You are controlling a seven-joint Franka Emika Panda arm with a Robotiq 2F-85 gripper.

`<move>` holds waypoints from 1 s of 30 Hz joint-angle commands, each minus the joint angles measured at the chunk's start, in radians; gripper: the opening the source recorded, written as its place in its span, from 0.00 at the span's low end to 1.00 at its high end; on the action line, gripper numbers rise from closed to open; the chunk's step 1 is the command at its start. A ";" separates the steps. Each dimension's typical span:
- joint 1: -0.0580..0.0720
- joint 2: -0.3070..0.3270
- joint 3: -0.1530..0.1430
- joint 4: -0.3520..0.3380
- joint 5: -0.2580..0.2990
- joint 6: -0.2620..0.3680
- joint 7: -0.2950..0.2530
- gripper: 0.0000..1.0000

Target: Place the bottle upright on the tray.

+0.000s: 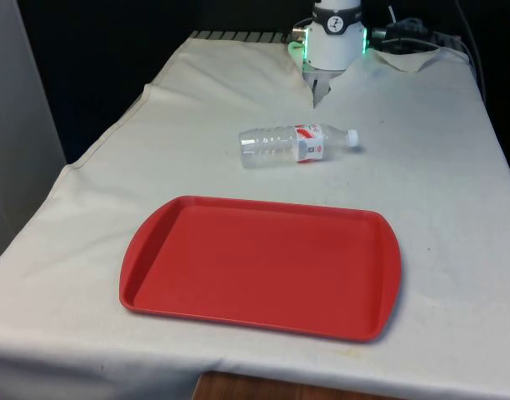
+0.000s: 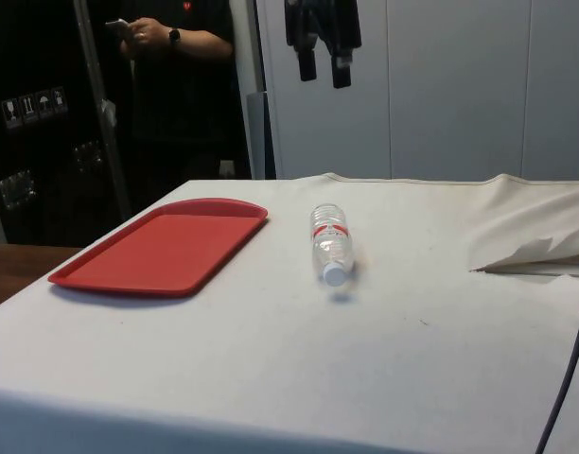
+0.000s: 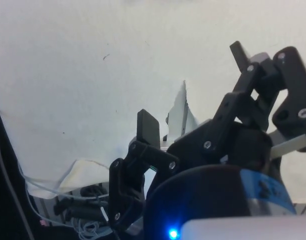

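Red tray [image 1: 263, 267] nearest, bare. Beyond it, clear plastic bottle [image 1: 292, 145] lies sideways on white-clothed surface [image 1: 438, 200]; looks empty, light, slippery, crushable — grip mid-body near label. Gripper [image 2: 325, 43] hangs high, jaws wide apart, holding nothing.

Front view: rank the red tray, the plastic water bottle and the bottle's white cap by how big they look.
1. Red tray, by far the largest, though it also lies nearest the camera.
2. Plastic water bottle, lying on its side farther back.
3. White cap, smallest.
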 commanded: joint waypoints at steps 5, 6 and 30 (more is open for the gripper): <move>0.000 0.001 0.002 -0.006 -0.014 0.016 -0.035 1.00; 0.000 0.001 0.002 -0.007 -0.014 0.017 -0.042 1.00; 0.000 0.001 0.002 -0.016 -0.029 0.026 -0.219 1.00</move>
